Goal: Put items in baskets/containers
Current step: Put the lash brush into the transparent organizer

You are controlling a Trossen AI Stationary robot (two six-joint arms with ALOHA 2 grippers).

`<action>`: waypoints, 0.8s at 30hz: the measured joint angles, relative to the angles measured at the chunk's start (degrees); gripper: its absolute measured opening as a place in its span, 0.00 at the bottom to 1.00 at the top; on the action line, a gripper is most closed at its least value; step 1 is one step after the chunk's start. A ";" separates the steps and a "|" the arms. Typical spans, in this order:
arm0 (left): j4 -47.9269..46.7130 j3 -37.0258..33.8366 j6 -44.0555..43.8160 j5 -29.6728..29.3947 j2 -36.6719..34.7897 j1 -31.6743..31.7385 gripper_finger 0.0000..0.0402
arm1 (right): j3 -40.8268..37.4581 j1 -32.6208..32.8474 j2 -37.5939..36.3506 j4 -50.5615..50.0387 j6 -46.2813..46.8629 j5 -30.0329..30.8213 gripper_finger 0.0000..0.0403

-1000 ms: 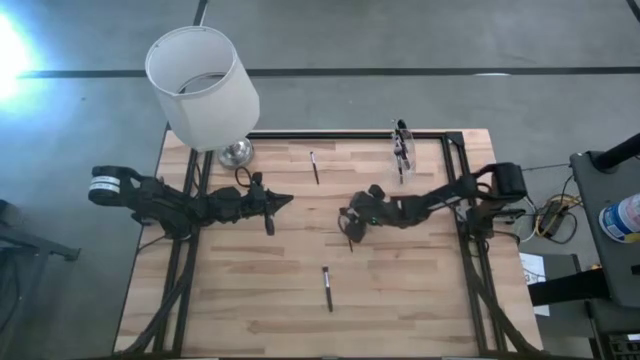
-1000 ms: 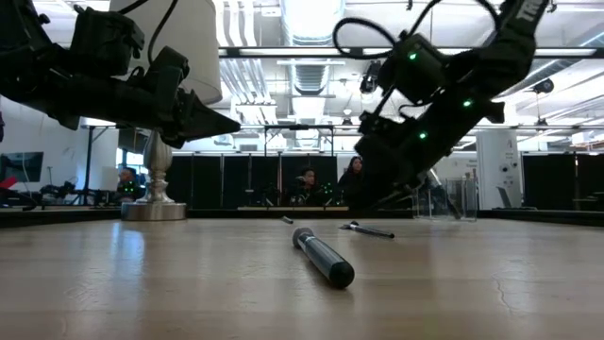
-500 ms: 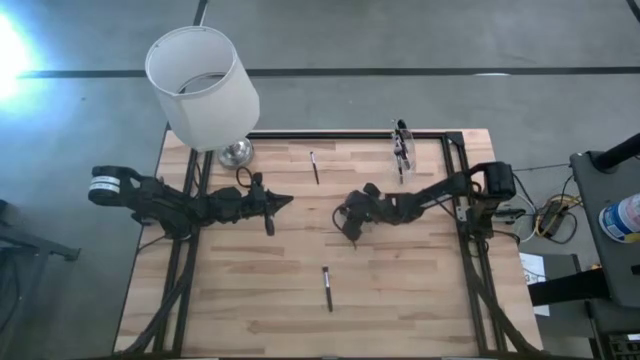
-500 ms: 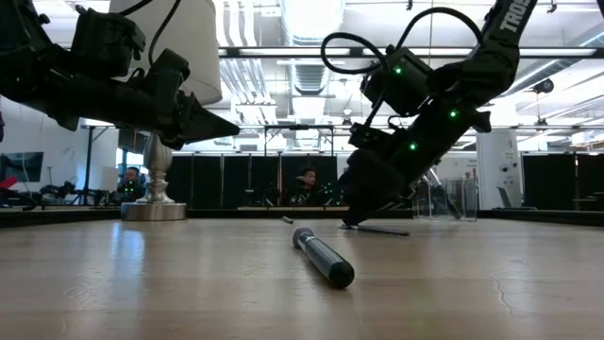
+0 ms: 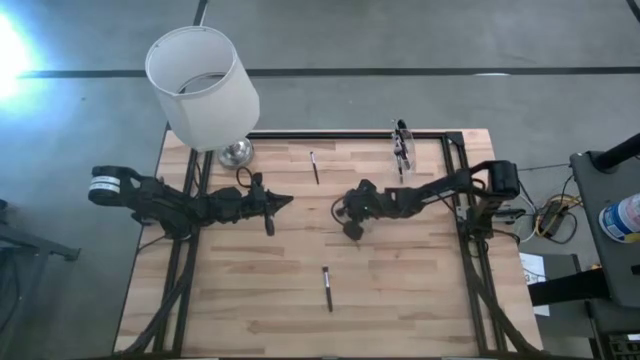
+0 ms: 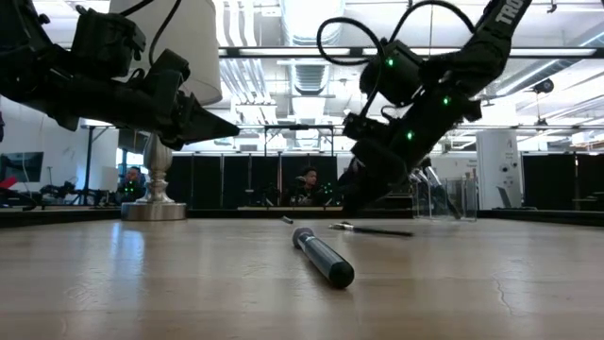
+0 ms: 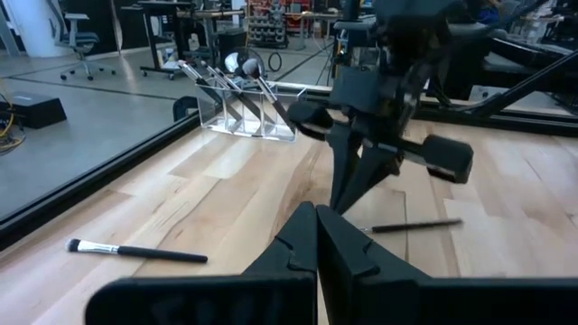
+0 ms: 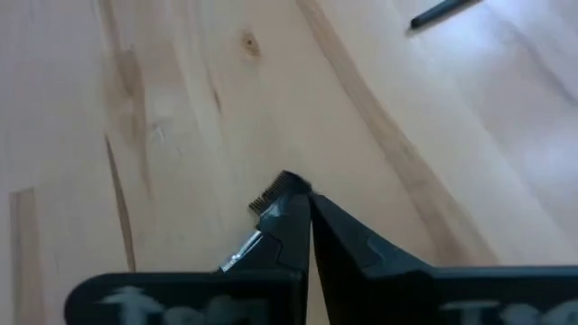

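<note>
At the centre of the high view the right gripper (image 5: pixel 352 229) is shut just over a small brush (image 8: pixel 269 195), its bristles poking past the fingertips on the wooden table (image 5: pixel 400 290). The left gripper (image 5: pixel 285 201), left of centre, is closed and empty. The clear cup (image 5: pixel 402 147) stands upper right, holding brushes. White letters on the right arm are cut off, unreadable.

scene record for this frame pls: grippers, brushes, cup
left gripper: shut, empty, held above the table's left half
right gripper: shut, low over the table's middle
brush at right gripper: bristle end shows beside the fingertips; not gripped, as the low view shows it lying on the wood
loose brushes: one near the far edge, one toward the near edge
cup: clear, upright, far right of the table, brushes already in it
lamp: far left corner
</note>
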 joint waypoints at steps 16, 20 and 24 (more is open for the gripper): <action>-1.82 0.02 0.00 0.00 0.00 0.00 0.00 | 0.82 2.05 -5.75 -15.31 8.06 -0.29 0.29; -2.24 0.02 0.01 0.00 0.00 0.00 0.00 | 0.93 1.98 -3.48 -14.93 8.21 -0.25 0.29; -2.58 0.02 0.00 0.02 0.00 0.00 0.00 | 0.96 1.56 -1.62 -13.88 7.04 -0.03 0.24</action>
